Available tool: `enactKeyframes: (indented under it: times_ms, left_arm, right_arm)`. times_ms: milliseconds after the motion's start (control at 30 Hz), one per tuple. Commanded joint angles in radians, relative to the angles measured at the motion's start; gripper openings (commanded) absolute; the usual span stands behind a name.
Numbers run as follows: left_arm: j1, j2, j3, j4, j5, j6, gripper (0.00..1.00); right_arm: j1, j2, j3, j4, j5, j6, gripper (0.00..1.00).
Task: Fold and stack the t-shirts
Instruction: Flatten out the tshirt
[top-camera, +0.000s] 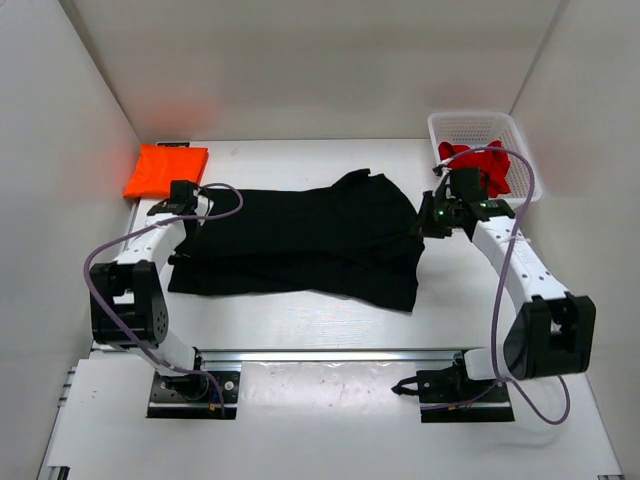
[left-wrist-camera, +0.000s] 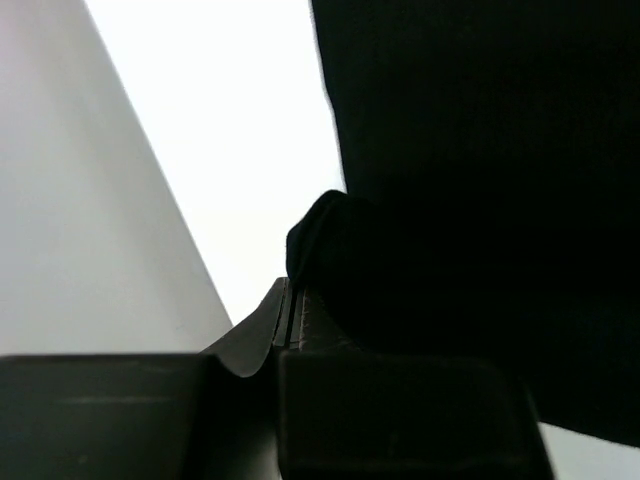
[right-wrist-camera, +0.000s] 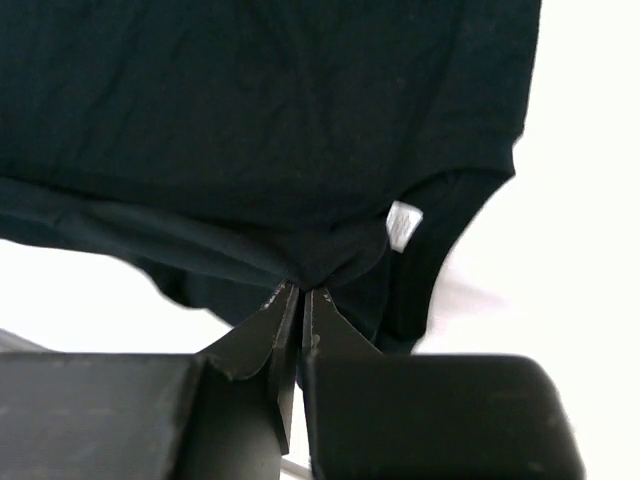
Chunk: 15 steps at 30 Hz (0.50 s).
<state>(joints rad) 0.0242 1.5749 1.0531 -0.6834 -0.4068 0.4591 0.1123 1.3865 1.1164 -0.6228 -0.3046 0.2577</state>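
Observation:
The black t-shirt (top-camera: 300, 240) lies spread across the middle of the table, partly folded over itself. My left gripper (top-camera: 196, 212) is shut on its left edge; in the left wrist view a bunched lump of black t-shirt (left-wrist-camera: 330, 240) sits at the closed tips of my left gripper (left-wrist-camera: 292, 290). My right gripper (top-camera: 428, 215) is shut on the shirt's right edge. The right wrist view shows the black t-shirt (right-wrist-camera: 260, 130) pinched at my right gripper (right-wrist-camera: 300, 288), close to a white label (right-wrist-camera: 403, 225). A folded orange t-shirt (top-camera: 166, 170) rests at the back left. The red t-shirt (top-camera: 480, 165) lies in the basket.
A white mesh basket (top-camera: 480, 128) stands at the back right corner, just behind my right arm. White walls close in the table on the left, back and right. A metal rail (top-camera: 330, 355) runs along the near edge by the arm bases.

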Motion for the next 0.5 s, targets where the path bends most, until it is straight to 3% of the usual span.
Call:
enactKeyframes:
  times_ms: [0, 100, 167, 233, 267, 300, 333, 367, 400, 433, 467]
  left_arm:
    - [0.006, -0.153, -0.013, -0.027, -0.013, 0.012, 0.00]
    - [-0.012, -0.165, -0.018, -0.073, 0.032, 0.024, 0.00]
    - [-0.059, -0.112, -0.012, -0.061, 0.068, 0.021, 0.00]
    - [-0.089, 0.082, 0.167, -0.108, 0.091, 0.016, 0.00]
    - [-0.104, 0.143, 0.261, -0.190, 0.105, 0.000, 0.00]
    - [-0.104, 0.292, 0.509, -0.240, 0.111, -0.016, 0.00]
    - [-0.090, 0.436, 0.849, -0.354, 0.123, -0.057, 0.00]
    - [-0.067, 0.514, 1.062, -0.487, 0.131, -0.095, 0.00]
    - [-0.061, 0.677, 1.553, -0.537, 0.106, -0.111, 0.00]
    - [-0.066, 0.678, 1.699, -0.460, 0.044, -0.093, 0.00]
    - [-0.075, 0.454, 1.318, -0.137, -0.060, -0.065, 0.00]
  right_arm:
    - [-0.054, -0.157, -0.003, -0.072, 0.048, -0.009, 0.00]
    - [-0.150, -0.227, -0.064, -0.072, 0.077, 0.017, 0.01]
    - [-0.142, -0.163, -0.026, -0.014, 0.084, 0.009, 0.00]
    - [-0.119, -0.008, 0.129, 0.034, 0.043, 0.005, 0.00]
    - [-0.100, 0.143, 0.327, 0.025, 0.007, -0.001, 0.00]
    - [-0.100, 0.319, 0.602, -0.030, -0.011, 0.008, 0.00]
    - [-0.111, 0.407, 0.755, -0.057, -0.065, 0.062, 0.00]
    - [-0.143, 0.534, 1.045, -0.081, -0.095, 0.108, 0.00]
    - [-0.158, 0.627, 1.318, -0.107, -0.084, 0.120, 0.00]
    - [-0.169, 0.653, 1.494, -0.095, -0.026, 0.097, 0.00]
    - [-0.186, 0.639, 1.504, -0.086, 0.017, 0.069, 0.00]
